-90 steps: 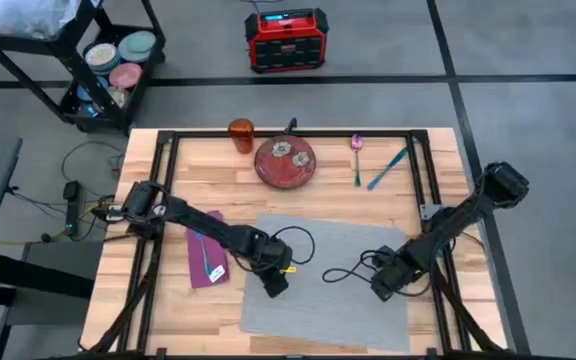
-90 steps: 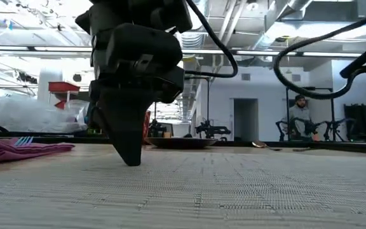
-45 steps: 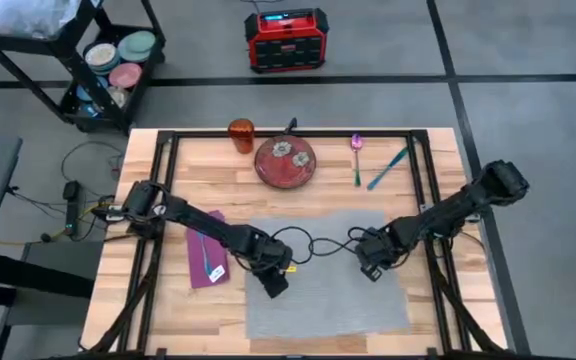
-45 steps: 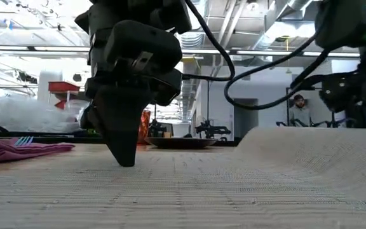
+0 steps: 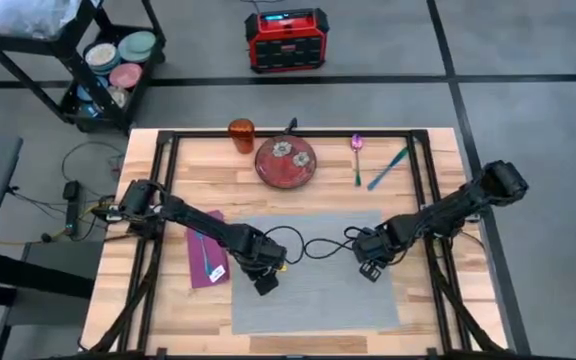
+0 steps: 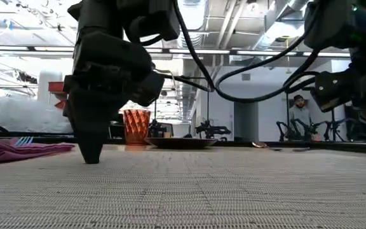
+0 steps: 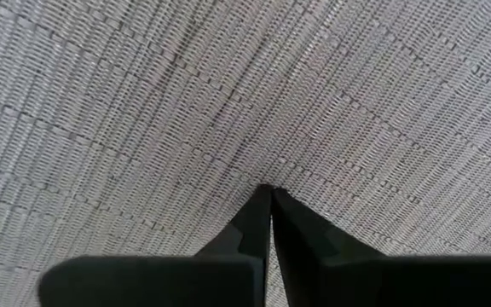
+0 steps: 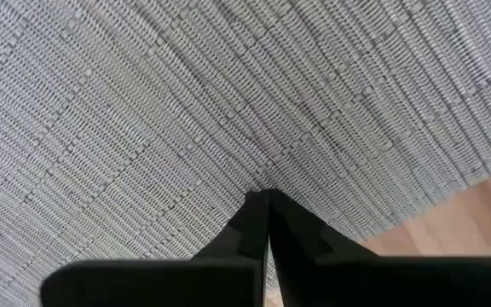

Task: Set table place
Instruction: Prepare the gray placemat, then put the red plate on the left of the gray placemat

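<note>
The grey placemat lies flat on the wooden table, near its front edge. My left gripper stands shut on the mat's left part, fingertips down. My right gripper stands shut on the mat's right part. The red plate and orange cup sit at the far edge. A pink spoon and a teal utensil lie to their right. The purple napkin lies left of the mat with a blue utensil on it. My left gripper presses its shut fingertips down on the placemat's top face, a little in from its left edge. The fingers come from above, slanting. My right gripper presses its shut fingertips down on the mat close to its right edge, from above. The mat lies flat under both.
The table's black frame rails run along its sides. A black cart with bowls and a red box stand on the floor beyond the far edge. A person stands far off in the room.
My right gripper has gone from the mat's near right corner toward the far-left, up the right side. The mat's right part bulged up, then flattened. My left gripper has shifted slightly toward the left edge. The whole mat has slid a little leftward.
</note>
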`<action>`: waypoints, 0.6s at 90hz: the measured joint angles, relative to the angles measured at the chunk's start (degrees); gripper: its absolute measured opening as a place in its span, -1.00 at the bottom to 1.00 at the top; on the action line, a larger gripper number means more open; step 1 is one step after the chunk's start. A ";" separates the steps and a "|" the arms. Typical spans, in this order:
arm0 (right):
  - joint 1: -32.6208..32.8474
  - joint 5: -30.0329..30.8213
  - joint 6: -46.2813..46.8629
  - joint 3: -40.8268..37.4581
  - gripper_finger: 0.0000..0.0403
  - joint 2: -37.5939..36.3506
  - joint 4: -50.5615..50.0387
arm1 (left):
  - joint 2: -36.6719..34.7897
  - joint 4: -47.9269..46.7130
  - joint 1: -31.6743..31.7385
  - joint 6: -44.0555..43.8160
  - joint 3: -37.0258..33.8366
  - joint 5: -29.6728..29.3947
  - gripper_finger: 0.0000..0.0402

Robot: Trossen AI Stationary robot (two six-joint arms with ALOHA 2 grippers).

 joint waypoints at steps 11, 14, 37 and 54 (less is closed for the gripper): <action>0.05 -0.09 -0.96 0.27 -1.00 -0.33 0.35 | 0.00 0.04 0.00 -0.20 0.00 -0.11 -1.00; 0.18 0.12 -1.71 0.41 -1.00 -0.44 0.49 | -0.10 -0.27 0.00 -0.46 0.28 -0.27 -1.00; -1.05 5.48 -5.05 2.91 -1.00 -5.22 0.90 | -6.88 -8.37 -0.15 -5.50 4.14 -11.15 -1.00; -2.35 5.26 -4.76 3.14 -1.00 -8.34 -0.43 | -11.33 -11.61 0.00 -7.23 4.17 -14.70 -1.00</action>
